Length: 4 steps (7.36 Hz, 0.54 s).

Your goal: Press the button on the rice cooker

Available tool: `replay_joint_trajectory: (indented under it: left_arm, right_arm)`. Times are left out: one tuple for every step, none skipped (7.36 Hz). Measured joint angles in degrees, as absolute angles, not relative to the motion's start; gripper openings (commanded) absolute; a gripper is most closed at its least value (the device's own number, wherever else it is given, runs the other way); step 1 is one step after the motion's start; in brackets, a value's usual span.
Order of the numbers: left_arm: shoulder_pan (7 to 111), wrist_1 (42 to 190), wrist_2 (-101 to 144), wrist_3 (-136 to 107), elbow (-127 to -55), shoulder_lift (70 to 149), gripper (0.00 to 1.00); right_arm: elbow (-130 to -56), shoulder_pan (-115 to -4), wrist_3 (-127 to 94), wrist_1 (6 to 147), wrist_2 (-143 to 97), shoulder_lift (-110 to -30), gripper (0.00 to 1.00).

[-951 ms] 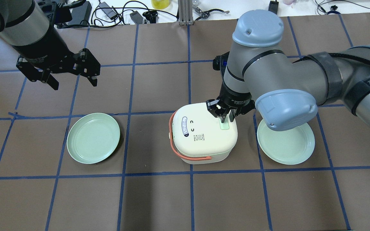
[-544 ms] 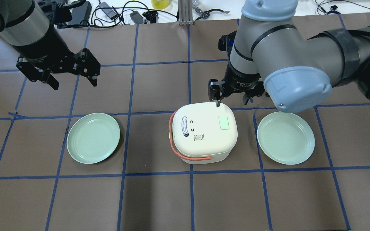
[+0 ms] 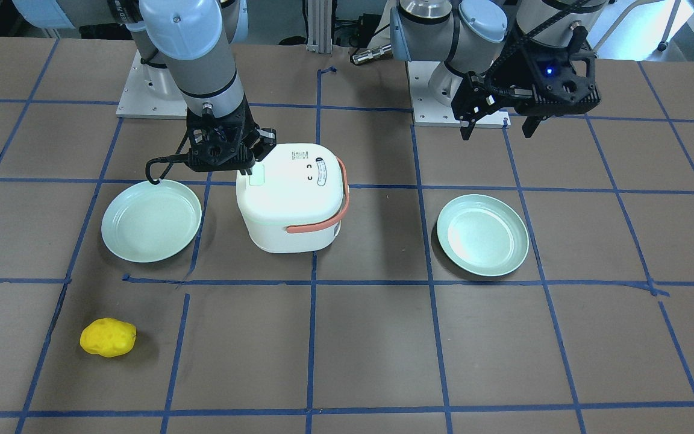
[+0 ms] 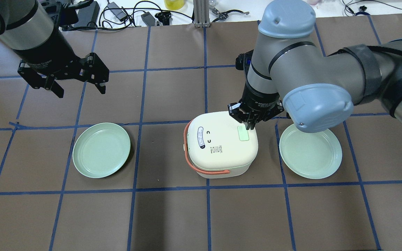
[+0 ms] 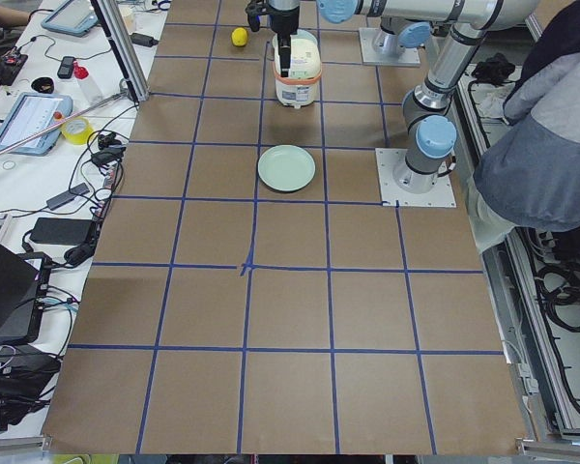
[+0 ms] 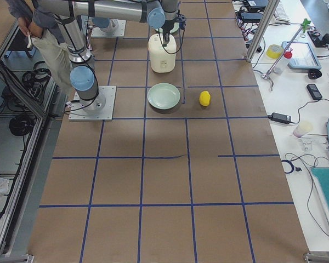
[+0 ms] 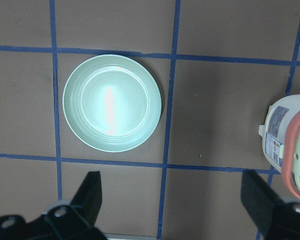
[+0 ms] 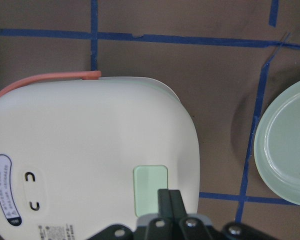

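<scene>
The white rice cooker (image 4: 222,144) with an orange handle stands mid-table, its pale green button (image 4: 243,133) on the lid's right side. My right gripper (image 4: 249,124) is shut and empty, pointing down at the button's far edge. In the right wrist view the shut fingertips (image 8: 169,199) overlap the edge of the button (image 8: 150,184); I cannot tell whether they touch it. The front view shows this gripper (image 3: 250,164) beside the button (image 3: 257,176). My left gripper (image 4: 79,89) hangs open and empty, far left of the cooker.
One green plate (image 4: 101,150) lies left of the cooker and another (image 4: 310,153) right of it, close under my right arm. A yellow lumpy object (image 3: 108,337) lies near the operators' side. Cables and tools line the far table edge.
A second ago the right gripper was shut on the button. It then rose, opened and moved back behind the cooker. Now it is shut again over the button's far edge. Left arm unmoved.
</scene>
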<state>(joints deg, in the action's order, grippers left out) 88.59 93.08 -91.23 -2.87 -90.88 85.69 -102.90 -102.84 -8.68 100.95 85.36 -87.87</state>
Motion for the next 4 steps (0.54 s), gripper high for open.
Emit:
replay_joint_trajectory:
  left_arm:
    - [88.60, 93.08, -91.23, -2.84, -90.88, 85.69, 1.00]
    - [88.60, 93.08, -91.23, -2.82, -90.88, 85.69, 1.00]
    - [88.59, 93.08, -91.23, -2.82, -90.88, 85.69, 1.00]
    - [88.59, 93.08, -91.23, -2.81, -90.88, 85.69, 1.00]
  right_arm:
    - [-103.14, -103.26, -8.69, 101.06, 85.32, -87.76, 0.00]
    - [-103.22, -103.78, -8.70, 101.19, 85.32, -87.50, 0.00]
    - [-103.25, -104.10, -8.70, 101.28, 85.33, -87.05, 0.00]
    - [-103.29, -104.24, -8.68, 101.30, 85.34, -86.76, 0.00]
